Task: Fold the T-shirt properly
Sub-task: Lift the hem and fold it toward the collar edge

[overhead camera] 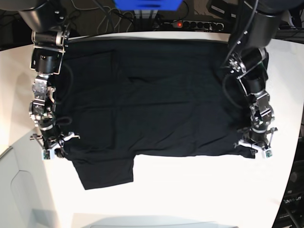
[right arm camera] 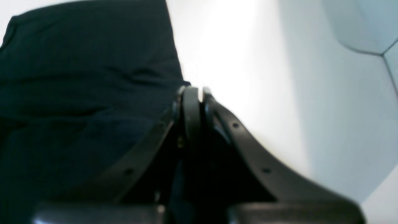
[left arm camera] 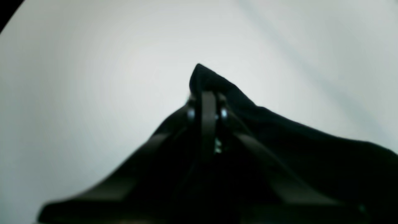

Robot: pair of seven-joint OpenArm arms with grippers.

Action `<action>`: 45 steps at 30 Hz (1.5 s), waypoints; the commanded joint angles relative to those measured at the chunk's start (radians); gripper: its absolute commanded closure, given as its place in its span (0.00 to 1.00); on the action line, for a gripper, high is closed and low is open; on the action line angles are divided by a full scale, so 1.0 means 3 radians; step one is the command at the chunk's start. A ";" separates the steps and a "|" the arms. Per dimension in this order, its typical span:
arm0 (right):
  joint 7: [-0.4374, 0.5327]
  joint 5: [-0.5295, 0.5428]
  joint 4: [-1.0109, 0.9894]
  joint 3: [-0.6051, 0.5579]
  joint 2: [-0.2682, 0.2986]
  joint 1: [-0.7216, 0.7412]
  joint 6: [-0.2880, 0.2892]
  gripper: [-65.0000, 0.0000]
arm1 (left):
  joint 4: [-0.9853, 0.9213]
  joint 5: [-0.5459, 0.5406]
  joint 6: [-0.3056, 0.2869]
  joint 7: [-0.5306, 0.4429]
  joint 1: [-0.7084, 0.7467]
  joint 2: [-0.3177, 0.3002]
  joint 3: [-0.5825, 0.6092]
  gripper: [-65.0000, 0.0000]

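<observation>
The black T-shirt (overhead camera: 156,99) lies spread flat on the white table (overhead camera: 190,190), plain side up, with one sleeve (overhead camera: 107,173) sticking out toward the front edge. At the right edge of the base view, my left gripper (overhead camera: 256,148) is shut on the shirt's near right corner. In the left wrist view that cloth (left arm camera: 211,81) rises in a peak above the left gripper (left arm camera: 207,96). My right gripper (overhead camera: 56,146) sits at the shirt's left edge. In the right wrist view the right gripper (right arm camera: 194,90) is closed on the T-shirt's (right arm camera: 87,68) shoulder.
A power strip (overhead camera: 190,23) with a red light and loose cables lie behind the table's back edge, beside a blue box (overhead camera: 147,4). The table's rounded front-left edge (overhead camera: 19,142) drops to a lower white surface (overhead camera: 19,190). Bare tabletop stretches in front of the shirt.
</observation>
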 commanded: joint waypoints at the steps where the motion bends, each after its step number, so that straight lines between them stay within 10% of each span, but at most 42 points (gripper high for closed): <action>1: 0.0078 0.0025 0.0103 0.0059 0.0039 0.0051 -0.0024 1.00 | 0.0120 -0.0024 0.0001 -0.0098 -0.0078 -0.0046 0.0001 1.00; 21: 0.0109 0.0030 0.0880 0.0315 -0.0134 -0.0521 -0.0019 1.00 | 0.1567 -0.1149 -0.0005 0.0843 0.0699 0.0005 0.0027 1.00; 40: 0.0119 0.0388 0.1760 0.0468 -0.0150 -0.1421 -0.0014 1.00 | 0.2585 -0.1875 -0.0005 0.0909 0.1691 -0.0020 0.0006 1.00; 45: 0.0119 0.0388 0.1750 0.0698 -0.0216 -0.1483 0.0344 1.00 | 0.2585 -0.1896 -0.0005 0.0909 0.1835 -0.0061 -0.0004 1.00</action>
